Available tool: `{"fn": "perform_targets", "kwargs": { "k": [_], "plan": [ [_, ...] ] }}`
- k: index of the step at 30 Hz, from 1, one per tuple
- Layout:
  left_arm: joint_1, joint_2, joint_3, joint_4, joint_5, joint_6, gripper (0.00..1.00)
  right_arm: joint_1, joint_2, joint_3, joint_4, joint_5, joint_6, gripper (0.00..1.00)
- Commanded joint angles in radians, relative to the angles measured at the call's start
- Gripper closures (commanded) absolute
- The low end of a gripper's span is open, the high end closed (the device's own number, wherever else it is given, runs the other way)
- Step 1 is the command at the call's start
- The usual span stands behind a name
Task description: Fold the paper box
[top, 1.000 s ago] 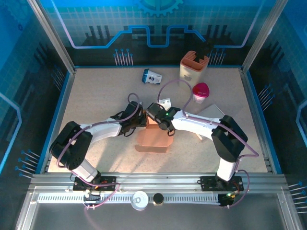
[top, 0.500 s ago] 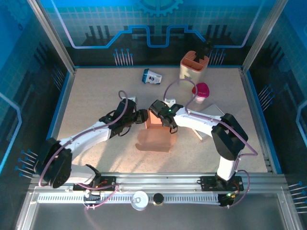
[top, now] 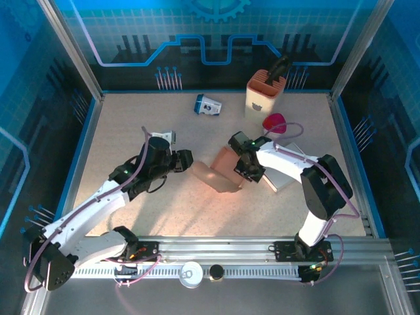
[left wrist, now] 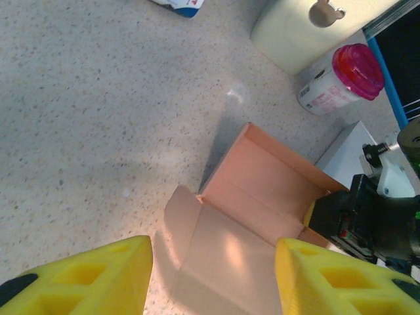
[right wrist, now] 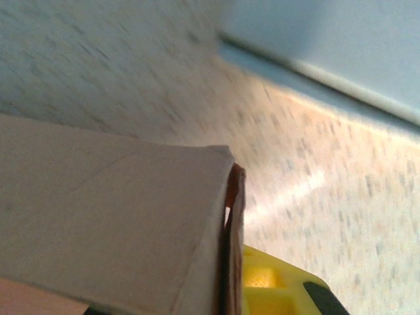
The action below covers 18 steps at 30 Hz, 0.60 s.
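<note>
Left lets go — right hangs on.
Left jaws spread and backed off; the paper box [top: 221,174] lies tilted ahead of them, one wall pinched between the right jaws — flaps open, folding unfinished.

open tabletop [top: 125,125] left of and nearer than the paper box [top: 220,174]; crowded on its right by white slab [left wrist: 344,154], pink-lidded jar [top: 274,123], cream holder [top: 262,98]; packet [top: 207,105] beyond.

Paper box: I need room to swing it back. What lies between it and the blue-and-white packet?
Nothing; the top external view shows bare speckled table between the paper box and the blue-and-white packet.
</note>
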State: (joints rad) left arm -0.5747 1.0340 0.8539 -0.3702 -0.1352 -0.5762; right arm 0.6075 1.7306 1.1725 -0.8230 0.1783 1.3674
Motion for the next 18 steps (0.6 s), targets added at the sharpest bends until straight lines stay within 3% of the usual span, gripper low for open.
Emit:
{"fn": "perform_targets", "kwargs": {
  "k": [1, 6, 11, 18],
  "plan": [
    [-0.010, -0.050, -0.033, -0.097, -0.003, -0.028, 0.49, 0.003, -0.012, 0.039, -0.155, -0.147, 0.287, 1.00],
    [-0.034, -0.114, -0.129, -0.096, -0.001, -0.066, 0.54, -0.003, -0.026, -0.010, -0.140, -0.247, 0.473, 1.00],
    [-0.035, -0.140, -0.238, -0.028, 0.036, -0.108, 0.59, -0.002, 0.005, -0.029, -0.101, -0.316, 0.556, 1.00],
    [-0.042, 0.000, -0.341, 0.213, 0.132, -0.144, 0.60, 0.037, 0.046, -0.099, 0.003, -0.396, 0.636, 1.00]
  ]
}}
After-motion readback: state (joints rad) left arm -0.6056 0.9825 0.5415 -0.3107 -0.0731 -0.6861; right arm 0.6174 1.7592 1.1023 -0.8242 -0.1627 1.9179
